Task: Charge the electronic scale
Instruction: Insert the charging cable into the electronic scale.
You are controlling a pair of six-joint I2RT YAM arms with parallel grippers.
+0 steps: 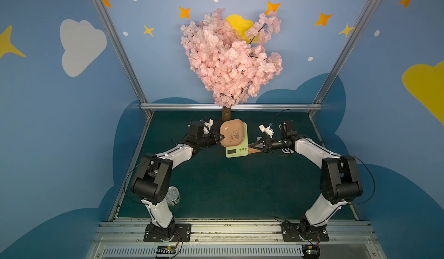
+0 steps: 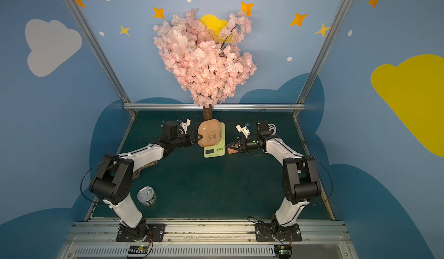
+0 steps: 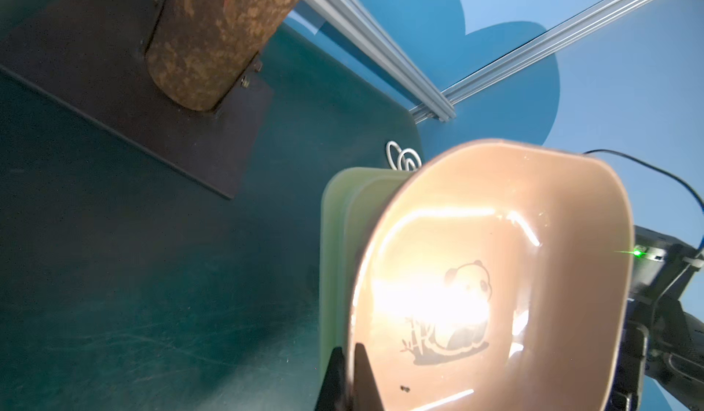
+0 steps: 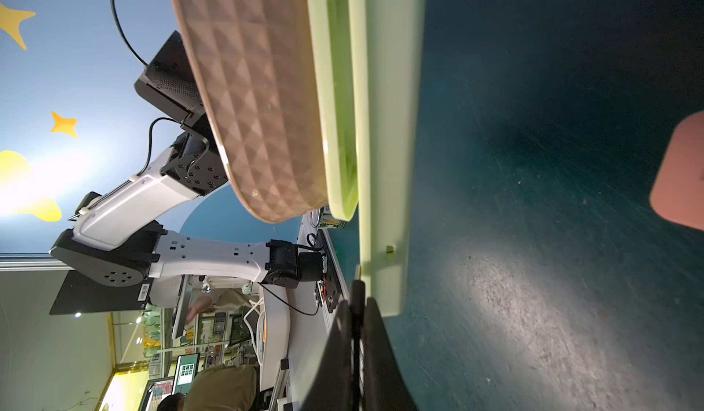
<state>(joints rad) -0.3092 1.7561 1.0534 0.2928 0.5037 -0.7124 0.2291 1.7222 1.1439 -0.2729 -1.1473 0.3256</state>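
Pale-green and flat, the electronic scale (image 1: 236, 151) sits in the middle of the dark green table (image 1: 228, 185), just in front of the brown trunk (image 1: 226, 113) of the pink blossom tree, with its dark display facing the arms' bases. Its peach-pink panda tray (image 1: 231, 133) lies on top but tilted, one edge lifted off the green body, as the right wrist view shows from below. The left hand (image 1: 221, 138) is clenched on the tray's left rim; in the left wrist view its two dark fingers (image 3: 365, 375) straddle that rim, one inside and one outside. The right hand (image 1: 249, 146) has its fingers pressed together, their tips just beside the scale's right side near the front corner. Whether anything thin sits between them cannot be told. An orange-pink flat piece (image 1: 254, 151) lies on the table under that hand, just beside the scale. A silver tin can (image 2: 147, 196) stands well apart, near the left arm's base.
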